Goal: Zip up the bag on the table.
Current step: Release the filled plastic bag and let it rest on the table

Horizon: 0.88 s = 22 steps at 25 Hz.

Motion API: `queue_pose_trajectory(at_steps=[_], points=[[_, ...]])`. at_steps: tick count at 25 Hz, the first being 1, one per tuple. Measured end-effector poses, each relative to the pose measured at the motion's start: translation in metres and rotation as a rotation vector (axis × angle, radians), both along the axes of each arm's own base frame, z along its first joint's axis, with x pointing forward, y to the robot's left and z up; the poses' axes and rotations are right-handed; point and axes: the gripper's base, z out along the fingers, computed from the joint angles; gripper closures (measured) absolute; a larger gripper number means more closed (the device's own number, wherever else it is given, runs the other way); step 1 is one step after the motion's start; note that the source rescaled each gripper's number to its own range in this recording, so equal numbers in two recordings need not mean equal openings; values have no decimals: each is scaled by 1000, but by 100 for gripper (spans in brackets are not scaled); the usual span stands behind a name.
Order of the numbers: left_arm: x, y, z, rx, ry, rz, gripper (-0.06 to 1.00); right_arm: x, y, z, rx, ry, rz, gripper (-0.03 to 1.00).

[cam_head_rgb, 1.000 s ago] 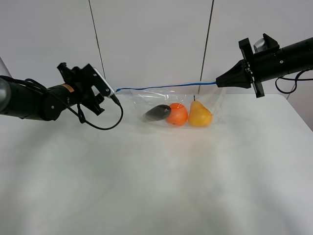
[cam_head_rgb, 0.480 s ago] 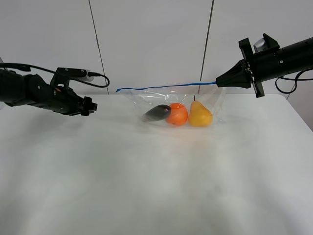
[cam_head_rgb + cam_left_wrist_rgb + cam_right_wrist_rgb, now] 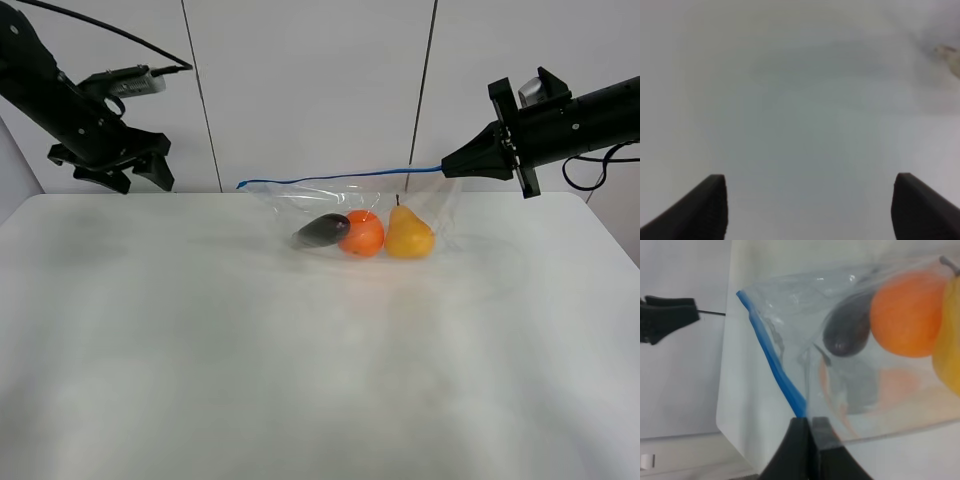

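My right gripper (image 3: 447,168) is pinching the blue zipper strip (image 3: 330,180) of the clear plastic bag (image 3: 360,215) standing on the white bench (image 3: 300,350). My left gripper (image 3: 125,172) is hanging wide open, empty, well apart. The zipper is appearing closed.

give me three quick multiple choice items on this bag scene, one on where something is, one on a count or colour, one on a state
1. Where is the left gripper?
A. clamped on the bag's free corner
B. raised at the table's far left, apart from the bag
C. resting on the orange

2. How many toy fruits and vegetables show through the bag?
A. two
B. three
C. five

3. What is the right gripper doing?
A. open above the pear
B. shut on nothing
C. shut on the bag's blue zipper strip

Answers:
1 B, the high view shows it far from the bag with open jaws.
2 B, eggplant, orange and pear.
3 C, the right wrist view shows its closed fingertips pinching the strip.
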Motion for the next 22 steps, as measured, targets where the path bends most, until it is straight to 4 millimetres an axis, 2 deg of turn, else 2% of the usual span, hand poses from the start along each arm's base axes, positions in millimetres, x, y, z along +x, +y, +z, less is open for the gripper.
queue_pose_trajectory(at_steps=[4, 8, 10, 11, 16, 18, 22], points=[[-2, 24, 6, 4, 26, 44, -5, 0, 0, 0, -4, -12, 7, 97], [-10, 26, 3, 10, 119, 24, -5, 0, 0, 0, -10, -25, 16, 96], [-14, 25, 2, 12, 162, 12, -5, 0, 0, 0, -18, -33, 24, 90], [-16, 25, 4, 12, 176, 8, -5, 0, 0, -1, -24, -34, 27, 83], [-31, 24, 25, 16, 181, -4, -5, -1, -1, -1, -39, -35, 33, 14], [-39, 23, 41, 20, 146, -5, -5, -2, -1, 4, -49, -44, 34, 3], [-55, 22, 68, 25, 76, -3, -5, -4, -7, 24, -179, -73, 43, -2]])
